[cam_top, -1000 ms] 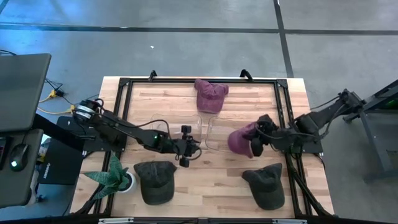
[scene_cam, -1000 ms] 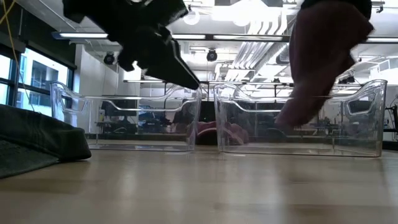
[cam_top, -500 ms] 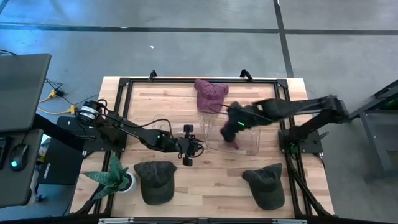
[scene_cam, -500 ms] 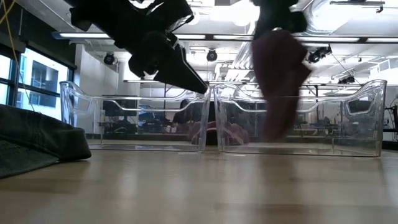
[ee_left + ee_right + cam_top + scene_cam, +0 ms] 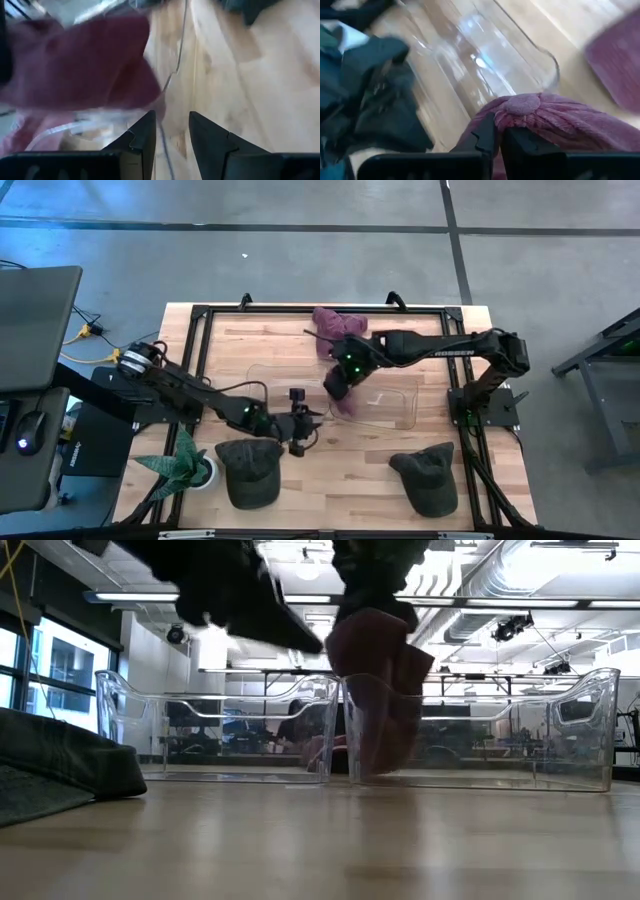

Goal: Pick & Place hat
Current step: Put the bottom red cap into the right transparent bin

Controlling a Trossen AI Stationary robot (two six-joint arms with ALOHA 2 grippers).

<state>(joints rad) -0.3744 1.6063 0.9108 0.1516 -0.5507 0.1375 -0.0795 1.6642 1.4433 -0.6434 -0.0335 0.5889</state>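
My right gripper (image 5: 343,370) reaches from the table's right and is shut on a maroon hat (image 5: 341,392). The hat hangs at the left end of the right clear bin (image 5: 385,397), close to the wall it shares with the left clear bin (image 5: 270,385). In the low view the hat (image 5: 382,690) shows partly behind that bin's wall. My left gripper (image 5: 297,428) is open and hovers just near of the left bin, touching nothing. A second maroon hat (image 5: 336,328) lies at the far edge. Two dark hats (image 5: 250,470) (image 5: 426,476) lie along the near edge. My right gripper (image 5: 499,131) pinches the maroon hat's crown (image 5: 512,120) between its two fingers, just beside the top button (image 5: 522,105). The fingers slant down from the table's right. The hat is lifted and hangs slack below the fingers; whether its lower end touches the bin, I cannot tell.
A potted plant (image 5: 182,466) stands at the near left corner. A black frame (image 5: 200,315) runs around the table's edges. Bare wood lies between the two dark hats and on the far side of the bins.
My right arm has swung from the table's right toward the left, carrying the maroon hat across the right bin to its left end; the hat hangs lower now. My left gripper has shifted slightly toward the near edge.
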